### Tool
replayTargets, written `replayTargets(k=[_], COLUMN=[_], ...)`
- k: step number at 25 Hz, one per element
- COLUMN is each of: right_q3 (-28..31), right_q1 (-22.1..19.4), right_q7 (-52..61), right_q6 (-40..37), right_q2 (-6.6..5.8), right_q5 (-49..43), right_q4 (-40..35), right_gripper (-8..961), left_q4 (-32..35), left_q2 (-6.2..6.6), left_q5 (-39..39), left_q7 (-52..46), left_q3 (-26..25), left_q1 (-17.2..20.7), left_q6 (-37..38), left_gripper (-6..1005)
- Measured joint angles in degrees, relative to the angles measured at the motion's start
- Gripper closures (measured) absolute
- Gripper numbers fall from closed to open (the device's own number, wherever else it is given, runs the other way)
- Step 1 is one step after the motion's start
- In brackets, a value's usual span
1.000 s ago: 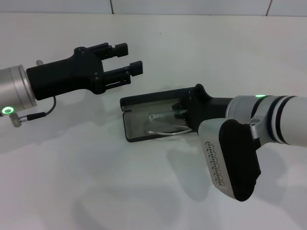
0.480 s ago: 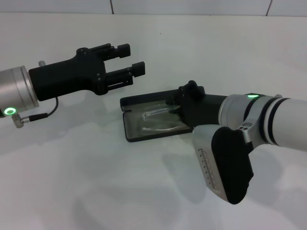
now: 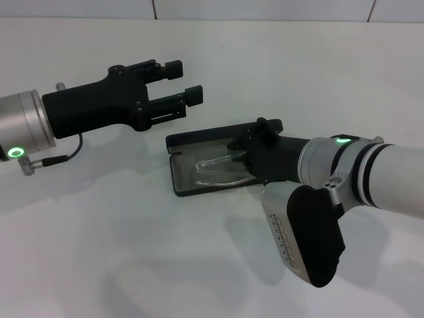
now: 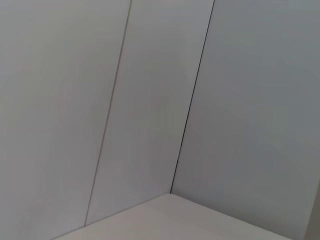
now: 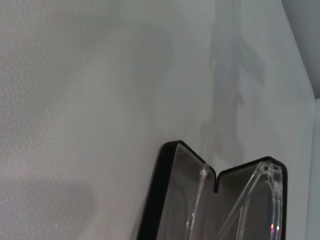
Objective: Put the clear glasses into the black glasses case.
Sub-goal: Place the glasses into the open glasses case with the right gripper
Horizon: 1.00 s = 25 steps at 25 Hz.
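My left gripper (image 3: 177,93) hangs in the upper left of the head view, above the white table (image 3: 99,252), its two black fingers spread apart with nothing between them. It points toward the middle of the frame and stands apart from the case, up and to the left of it. The left wrist view shows only pale wall panels and a strip of the table.

At the centre of the head view lies the black glasses case (image 3: 177,140), open flat on the table, its lid toward the top of the frame and its grey-lined tray toward the bottom. The clear glasses (image 3: 215,169) are held by my right gripper over that tray; the right wrist view shows their transparent arms (image 5: 197,200) over the open case (image 5: 160,190).

My right gripper (image 3: 255,151) reaches in from the right of the frame and sits over the right end of the case, at the glasses. It grips the glasses.
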Motion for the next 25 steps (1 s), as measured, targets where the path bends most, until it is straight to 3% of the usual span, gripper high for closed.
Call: replayTargets(k=[25], right_q3=[-2.05], right_q1=[-0.04], right_q7=[-0.06], right_q6=[6.13], right_q2=[0.01], right_q5=[-0.64], right_q4=[3.74], right_gripper=[810], left_q4=[0.0], left_q2=[-0.09], left_q5=[0.61], left_q7=[0.0], left_q3=[0.0], left_q1=[-0.06], left_q6=[0.0], left_gripper=[313])
